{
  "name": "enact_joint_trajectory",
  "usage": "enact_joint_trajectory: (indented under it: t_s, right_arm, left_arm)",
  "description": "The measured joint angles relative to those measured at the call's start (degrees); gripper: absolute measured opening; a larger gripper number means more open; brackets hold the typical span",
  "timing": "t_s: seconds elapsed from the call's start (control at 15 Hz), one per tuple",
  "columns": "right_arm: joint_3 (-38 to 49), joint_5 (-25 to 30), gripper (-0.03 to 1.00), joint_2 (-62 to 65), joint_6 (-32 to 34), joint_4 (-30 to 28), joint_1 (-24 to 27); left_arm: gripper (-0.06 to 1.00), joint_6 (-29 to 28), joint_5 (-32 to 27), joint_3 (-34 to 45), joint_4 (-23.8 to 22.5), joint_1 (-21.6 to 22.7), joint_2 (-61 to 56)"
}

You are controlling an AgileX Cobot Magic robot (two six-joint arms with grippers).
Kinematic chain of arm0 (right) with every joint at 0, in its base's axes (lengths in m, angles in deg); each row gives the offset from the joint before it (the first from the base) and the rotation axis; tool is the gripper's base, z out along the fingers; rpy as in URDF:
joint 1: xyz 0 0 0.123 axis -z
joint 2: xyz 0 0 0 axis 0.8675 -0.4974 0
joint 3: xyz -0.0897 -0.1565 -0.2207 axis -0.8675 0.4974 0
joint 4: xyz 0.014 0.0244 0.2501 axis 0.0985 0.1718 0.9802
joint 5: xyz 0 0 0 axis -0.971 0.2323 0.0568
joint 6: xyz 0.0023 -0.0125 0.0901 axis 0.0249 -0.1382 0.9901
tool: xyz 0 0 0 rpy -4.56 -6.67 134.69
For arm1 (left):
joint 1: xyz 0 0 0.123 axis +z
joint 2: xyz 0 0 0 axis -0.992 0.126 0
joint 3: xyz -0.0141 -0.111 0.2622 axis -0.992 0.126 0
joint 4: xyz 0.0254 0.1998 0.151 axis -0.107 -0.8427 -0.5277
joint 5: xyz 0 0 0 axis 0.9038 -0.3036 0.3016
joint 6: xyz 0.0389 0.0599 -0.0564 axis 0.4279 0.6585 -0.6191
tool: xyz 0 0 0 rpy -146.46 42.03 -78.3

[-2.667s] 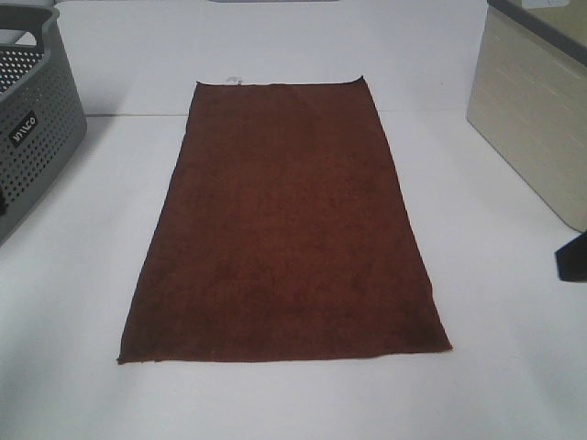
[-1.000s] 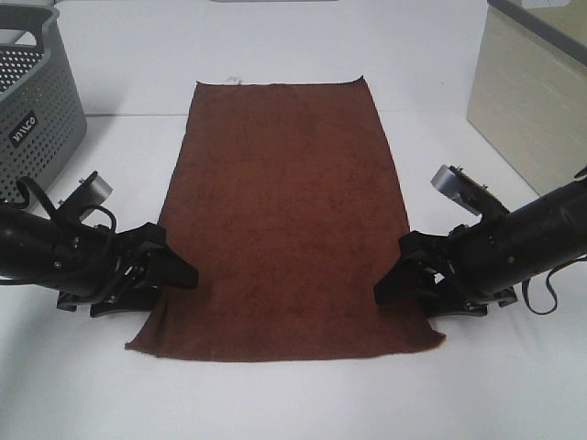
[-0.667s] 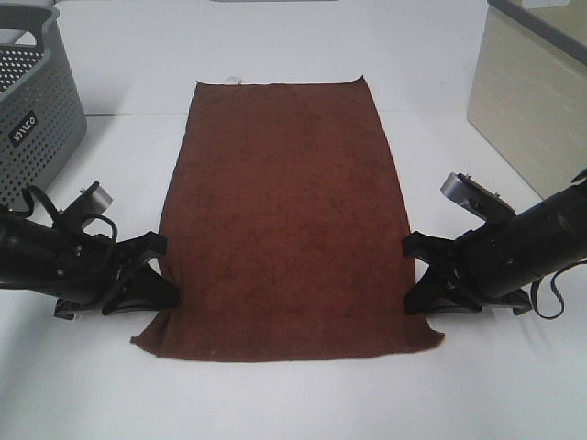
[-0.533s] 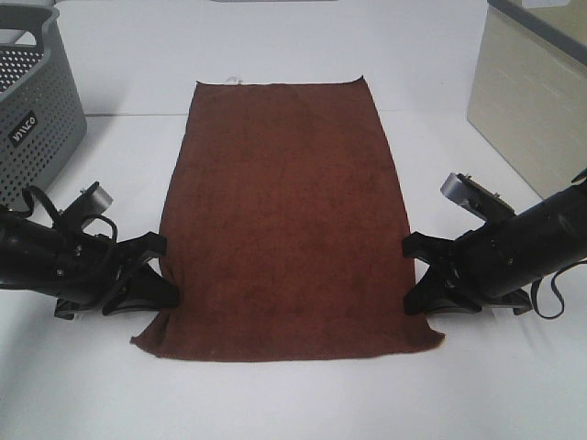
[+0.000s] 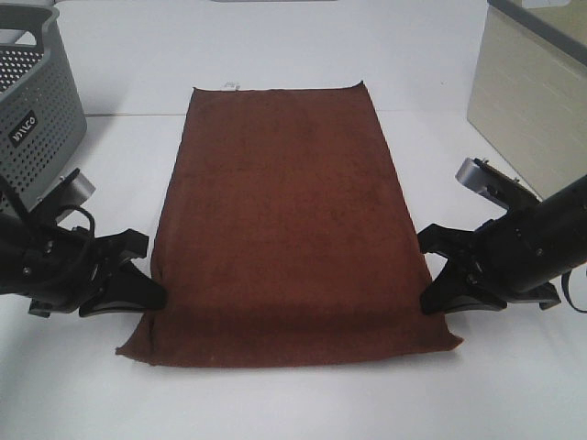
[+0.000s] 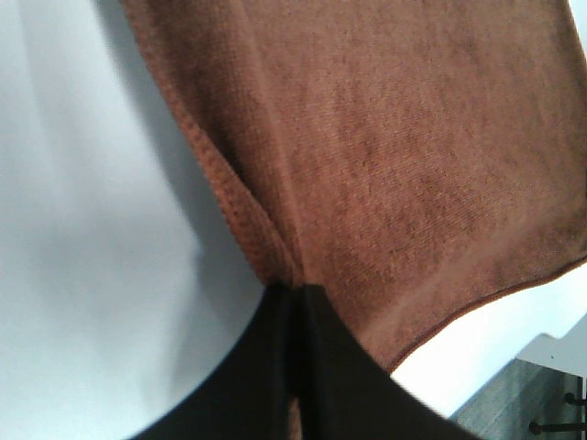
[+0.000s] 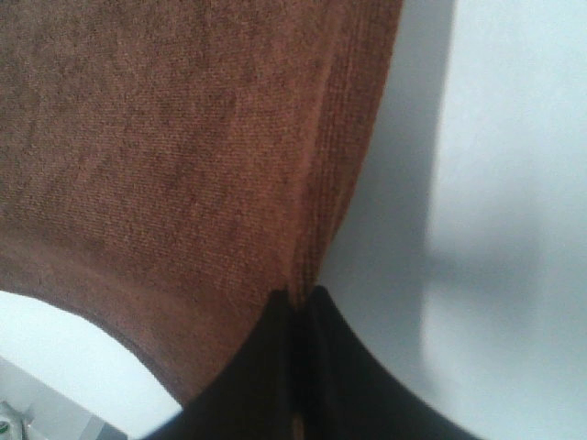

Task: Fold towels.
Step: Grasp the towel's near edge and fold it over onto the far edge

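Since the frame a second earlier, both tools have gone from spread jaws to closed jaws and have shifted slightly towards the near side of the worktop [image 5: 293,403]. The near end of the towel [image 5: 289,220] has come with them: its near corners now sit further out and closer to the camera.

Left tool [image 5: 151,298]: jaws pressed fully together on the towel's left long edge, a little up from the near corner. The left wrist view confirms this, showing the hem puckered into the closed tip of the left tool [image 6: 295,302] and the cloth [image 6: 394,156] fanning away from it.

Right tool [image 5: 431,298]: jaws likewise fully together, pinching the right long edge at about the same height. In the right wrist view the hem gathers into the closed tip [image 7: 298,302], with the towel [image 7: 165,137] spreading beyond.

Towel: lies lengthwise down the middle of the worktop, unfolded, between the two tools. A darker band crosses it just behind the near edge. A small white tag [image 5: 229,85] shows at the far short edge.

Surroundings: a grey perforated basket [image 5: 32,110] stands at the far left and a beige box [image 5: 537,110] at the far right, both well apart from the towel.
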Motion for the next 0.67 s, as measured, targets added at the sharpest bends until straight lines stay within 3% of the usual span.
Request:
enact_joint_trajectory:
  t_s: [0.4,0.67]
  right_arm:
    - [12.89,1.89,0.0,9.11,0.29,0.06,0.0]
    - [12.2,2.81,0.0,10.83,0.29,-0.57,0.0]
  left_arm:
    - [0.0,-0.17,-0.06,13.52,-0.4,0.0,-11.97]
    - [0.0,-4.13,-0.4,15.01,-1.55,0.0,-13.81]
